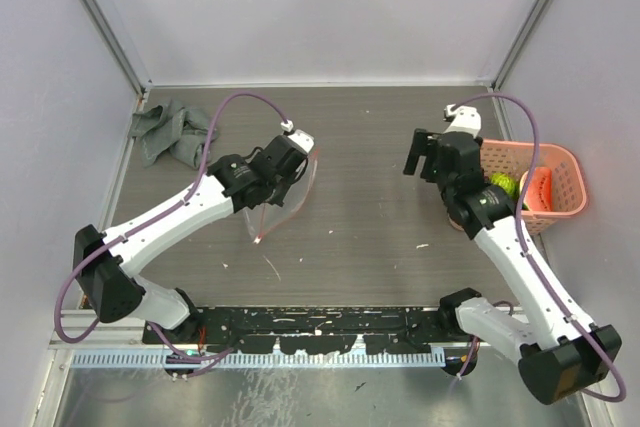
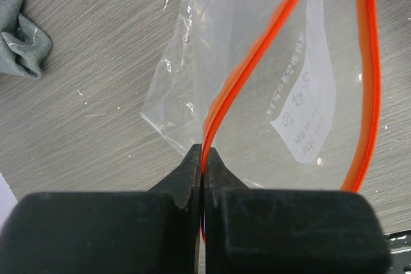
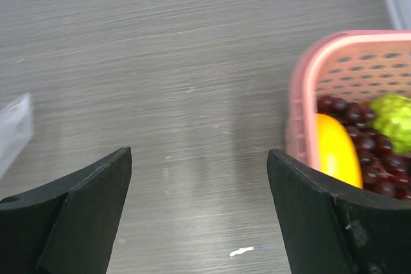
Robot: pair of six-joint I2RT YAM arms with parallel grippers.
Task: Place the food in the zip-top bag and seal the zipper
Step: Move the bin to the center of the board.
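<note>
**Left gripper** (image 2: 203,152): clenched on the bag (image 2: 289,94). The jaws pinch one lip at the zipper (image 2: 370,43).

- The bag hangs well to the left of the basket (image 1: 565,162), raised by the pinched lip. Whether its lower corner touches the table (image 1: 370,137) cannot be told.
- The two zipper strands bow apart, so the mouth stands open. The one-lip pinch probably serves to hold the opening spread for loading.
- No food shows inside the bag.

**Right gripper** (image 3: 199,158): released, jaws wide apart, nothing between them.

- It hovers just left of the basket, over bare table.
- The wide jaws probably serve to span a rounded piece once past the basket wall.

**Food:** every piece in view lies inside the basket.

- The grapes (image 3: 366,142) fill the middle.
- The orange piece (image 3: 337,152) leans against the left wall.
- The green fruit (image 3: 395,117) sits on the grapes.
- The top view shows the watermelon slice (image 1: 540,190) toward the right side.

**Task state:** loading is not yet begun and the zipper is unsealed. The step in hand is judged to be the first pick.

**Caution:**

- The basket looks light and may slide if a finger catches its lattice.
- The bag mouth is held on one side only and may sag shut under a dropped piece.

**Cloth** (image 1: 170,132): lies far left of the basket, beyond the bag, and is not involved.
</note>
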